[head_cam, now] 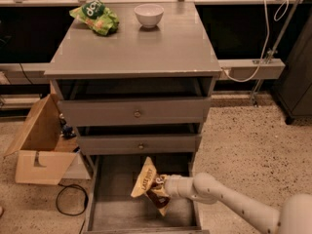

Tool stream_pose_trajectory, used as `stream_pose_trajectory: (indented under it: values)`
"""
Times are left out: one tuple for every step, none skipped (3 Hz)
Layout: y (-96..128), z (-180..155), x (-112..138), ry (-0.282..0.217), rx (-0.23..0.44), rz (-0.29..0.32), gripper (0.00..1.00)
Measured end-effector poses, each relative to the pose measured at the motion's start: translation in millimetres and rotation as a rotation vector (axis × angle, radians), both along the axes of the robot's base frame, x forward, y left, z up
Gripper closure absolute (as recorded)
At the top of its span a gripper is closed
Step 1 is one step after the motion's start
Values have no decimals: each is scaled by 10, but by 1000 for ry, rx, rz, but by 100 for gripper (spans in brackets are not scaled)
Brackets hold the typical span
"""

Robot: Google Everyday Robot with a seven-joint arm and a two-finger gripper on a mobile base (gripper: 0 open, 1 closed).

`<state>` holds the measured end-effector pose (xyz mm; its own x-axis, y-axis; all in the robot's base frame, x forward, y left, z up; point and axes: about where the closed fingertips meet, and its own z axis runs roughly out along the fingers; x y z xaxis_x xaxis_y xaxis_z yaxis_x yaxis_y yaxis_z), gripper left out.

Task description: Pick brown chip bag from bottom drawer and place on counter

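Camera view looks down on the cabinet front, where the brown chip bag [146, 182] hangs tilted from the gripper over the open bottom drawer [122, 213], a little right of the middle of its floor. The bag's long axis runs on a diagonal, with the tan end up and to the left and the other end down and to the right, toward the drawer's front.

The gripper [165, 186] reaches in low from the right and meets the bag's right edge about midway along, so the bag lies directly left of the jaws. The jaws look pressed together on that edge, pinching the crinkly wrapper. The bag's hanging pose fits a hold, though the tips are hard to pick out against the dark foil.

The counter surface [146, 52] is well above, past two knobbed drawers. I judge the bag must come out toward the front before rising further, to pass their fronts. A green chip bag [95, 16] and a white bowl [148, 14] sit at the back of that surface.
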<state>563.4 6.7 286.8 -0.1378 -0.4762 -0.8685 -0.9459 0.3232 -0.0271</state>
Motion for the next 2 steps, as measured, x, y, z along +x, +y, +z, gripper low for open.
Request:
stream_pose_trajectory:
  values:
    - [-302, 875, -214, -128, 55, 12, 100]
    - [-969, 1747, -299, -242, 56, -39, 100]
